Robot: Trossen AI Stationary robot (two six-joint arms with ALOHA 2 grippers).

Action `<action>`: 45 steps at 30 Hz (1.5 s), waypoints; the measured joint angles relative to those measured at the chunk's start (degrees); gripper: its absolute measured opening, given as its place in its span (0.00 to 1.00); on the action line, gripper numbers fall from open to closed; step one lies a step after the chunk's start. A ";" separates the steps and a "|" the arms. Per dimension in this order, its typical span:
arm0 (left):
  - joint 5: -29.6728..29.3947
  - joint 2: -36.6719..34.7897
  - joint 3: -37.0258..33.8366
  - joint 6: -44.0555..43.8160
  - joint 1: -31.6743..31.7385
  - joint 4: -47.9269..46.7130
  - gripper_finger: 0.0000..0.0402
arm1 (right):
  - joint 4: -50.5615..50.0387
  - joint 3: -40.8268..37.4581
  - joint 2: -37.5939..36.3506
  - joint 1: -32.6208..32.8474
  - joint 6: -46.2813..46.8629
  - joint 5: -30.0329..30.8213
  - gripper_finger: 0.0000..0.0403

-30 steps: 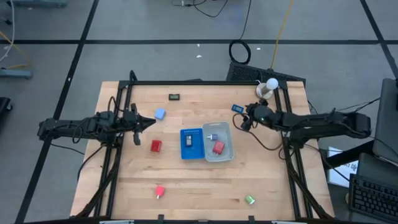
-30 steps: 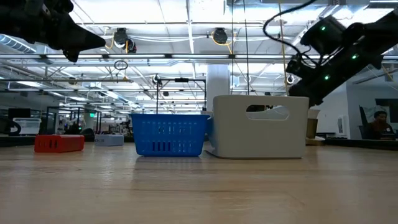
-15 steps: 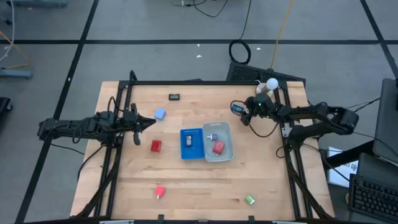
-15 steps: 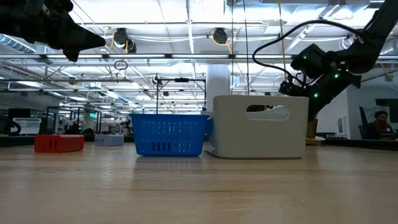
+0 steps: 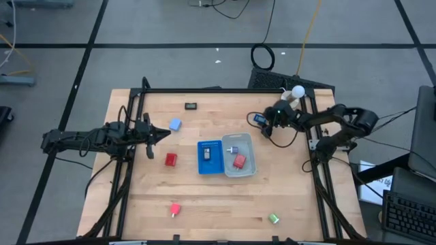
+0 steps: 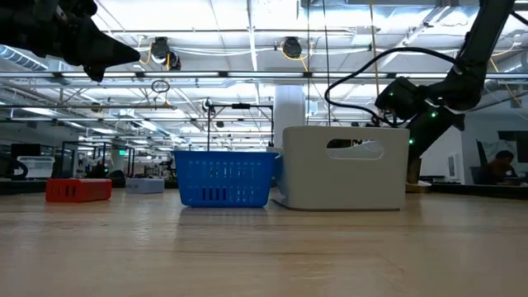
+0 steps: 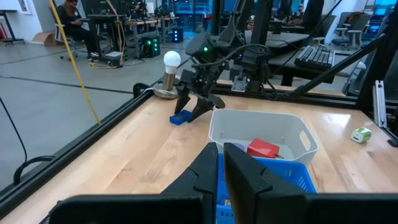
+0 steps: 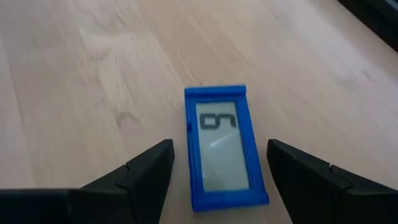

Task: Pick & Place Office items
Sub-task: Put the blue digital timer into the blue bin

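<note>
**Inspector A:** Where is the right gripper (image 8: pixel 214 171) standing?

**Inspector B:** It is hanging low over the table's (image 5: pixel 204 197) far right part, beside the lamp with the white bulb (image 5: pixel 298 91). Its fingers (image 8: pixel 146 171) are standing wide apart, one on each side of the dark blue flat rectangle (image 8: pixel 224 146). The piece is lying flat on the wood, its pale display facing up. I am seeing no contact between fingers and piece; nothing is being held.

**Inspector A:** And the left gripper (image 5: pixel 165 133)?

**Inspector B:** It is waiting above the table's left side, fingers pressed together with nothing between them, just beside the pale blue block (image 5: pixel 175 125).

**Inspector A:** How are the other office items lying?

**Inspector B:** One red block (image 5: pixel 239 161) is sitting inside the light grey plastic tray (image 5: pixel 251 170), along with a small grey piece (image 5: pixel 231 149). A pale item is lying in the blue ribbed tray (image 5: pixel 201 145), which is touching the light grey tray at mid-table. A second red block (image 5: pixel 170 159) is resting left of the blue tray. A third red block (image 5: pixel 175 209) and the green block (image 5: pixel 273 218) are lying well apart near the front edge. The black flat rectangle (image 5: pixel 191 105) is lying near the far edge.
</note>
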 joint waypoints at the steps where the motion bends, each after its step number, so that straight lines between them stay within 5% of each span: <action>1: -0.17 0.00 0.00 0.01 0.00 0.01 0.06 | -0.08 0.38 0.44 -0.02 0.02 -0.68 0.63; 18: -0.31 0.00 0.00 -0.07 0.00 -0.01 0.06 | -9.41 0.75 -0.42 -0.07 0.55 -1.83 0.63; 32: -0.31 0.00 0.02 -0.35 0.00 -0.01 0.06 | -9.80 0.60 -0.42 0.04 0.50 -2.12 0.37; 45: -0.34 2.62 0.07 -4.67 0.00 -0.14 0.06 | -9.83 0.19 -6.56 0.11 0.43 -1.88 0.38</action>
